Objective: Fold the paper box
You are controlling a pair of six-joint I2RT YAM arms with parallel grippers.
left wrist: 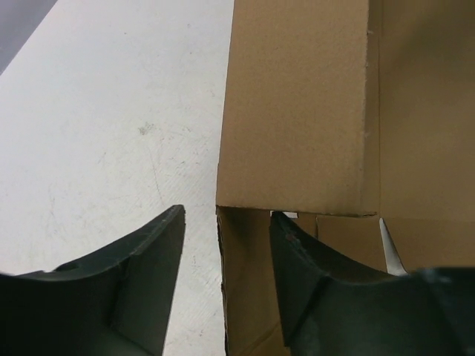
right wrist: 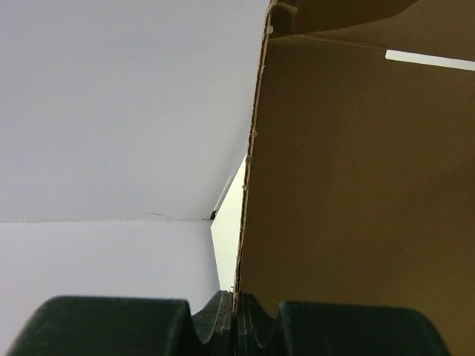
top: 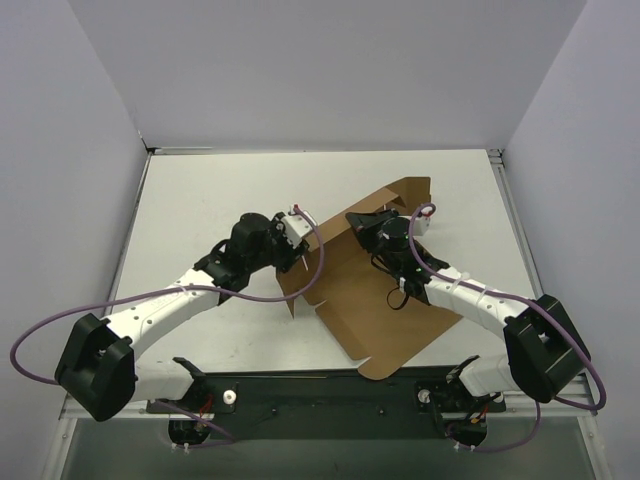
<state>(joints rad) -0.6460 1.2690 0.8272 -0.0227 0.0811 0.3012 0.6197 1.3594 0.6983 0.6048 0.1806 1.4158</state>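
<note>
The paper box [top: 370,300] sits mid-table [top: 200,200], partly folded. The left gripper [left wrist: 226,216] stands wide, 1 flap's edge between its jaws. The right gripper [right wrist: 236,305] pinches another flap tight.

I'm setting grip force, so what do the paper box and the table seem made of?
The paper box: brown cardboard, matte and unprinted, with ragged fibrous cut edges and pressed fold lines; probably corrugated. The table: smooth white board, perhaps laminate or painted, faintly scuffed; the core cannot be seen.

White arms [top: 165,312], black joints [top: 95,365], purple cables [top: 60,315].
</note>
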